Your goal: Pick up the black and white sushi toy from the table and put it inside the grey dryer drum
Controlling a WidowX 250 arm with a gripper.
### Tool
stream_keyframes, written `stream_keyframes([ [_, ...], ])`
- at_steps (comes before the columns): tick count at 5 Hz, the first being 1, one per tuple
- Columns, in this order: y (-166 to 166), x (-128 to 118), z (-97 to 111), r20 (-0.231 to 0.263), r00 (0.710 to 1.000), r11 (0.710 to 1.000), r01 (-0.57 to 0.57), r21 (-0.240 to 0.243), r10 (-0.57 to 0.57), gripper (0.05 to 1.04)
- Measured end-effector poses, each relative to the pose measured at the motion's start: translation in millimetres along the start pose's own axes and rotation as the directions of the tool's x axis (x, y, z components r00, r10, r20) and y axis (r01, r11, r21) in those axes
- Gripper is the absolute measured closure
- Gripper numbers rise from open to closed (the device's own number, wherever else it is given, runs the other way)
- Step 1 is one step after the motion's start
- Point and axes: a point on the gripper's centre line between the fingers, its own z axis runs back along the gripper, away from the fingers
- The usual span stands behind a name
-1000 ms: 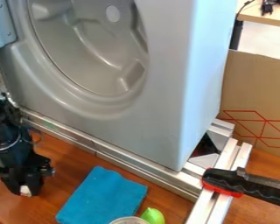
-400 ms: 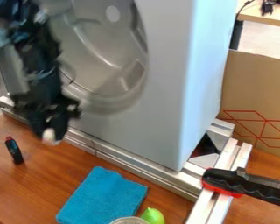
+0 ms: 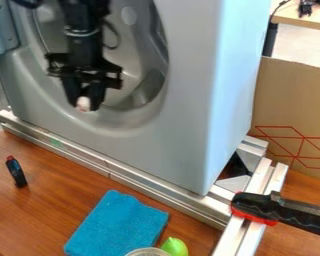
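Remotely, I'm holding the gripper (image 3: 83,102) at upper left, in front of the grey housing's (image 3: 183,105) round recess (image 3: 131,55), its jaws apparently pinching a small whitish object (image 3: 83,104) low between their tips, leaving its end exposed above the tabletop (image 3: 56,210).
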Motion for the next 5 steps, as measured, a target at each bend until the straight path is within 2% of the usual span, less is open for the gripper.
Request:
stream_keyframes([
  [1,-4,20,5,0.054,0.997,0.999,0.047,0.002,-0.047,0.627],
  [2,-9,35,-10,0.115,0.989,0.992,0.097,-0.076,-0.088,0.627],
  [3,-4,42,-21,0.146,0.985,0.983,0.116,-0.139,-0.096,0.627],
  [4,-3,51,-29,0.252,0.956,0.948,0.212,-0.236,-0.151,0.628],
  [5,-1,48,-31,0.223,0.964,0.95,0.2,-0.24,-0.146,0.588],
])
